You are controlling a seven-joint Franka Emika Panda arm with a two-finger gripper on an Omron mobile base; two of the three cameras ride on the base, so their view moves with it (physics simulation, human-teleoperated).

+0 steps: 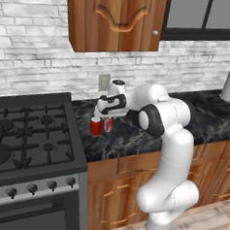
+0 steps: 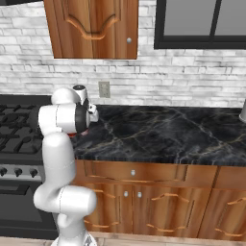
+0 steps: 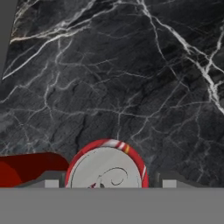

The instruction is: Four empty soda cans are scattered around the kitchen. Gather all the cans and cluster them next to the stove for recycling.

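The tool (image 1: 103,117) stands over an upright soda can (image 1: 107,124), jaws parted either side, beside another can (image 1: 95,126) on the counter (image 1: 135,133) near the stove (image 1: 33,130), clustering them.

A: What did the arm (image 1: 170,155) look like?

B: Glossy white, built of thick rounded segments, with dark, nearly black rings at the joints. One large dark disc (image 1: 150,120) capped the elbow.

A: And the hand (image 1: 102,117)?

B: White housing with black panels, and a short white cylinder with a dark top at its twelve o'clock. The fingers (image 3: 51,180) were small grey blocks with paler square pads.
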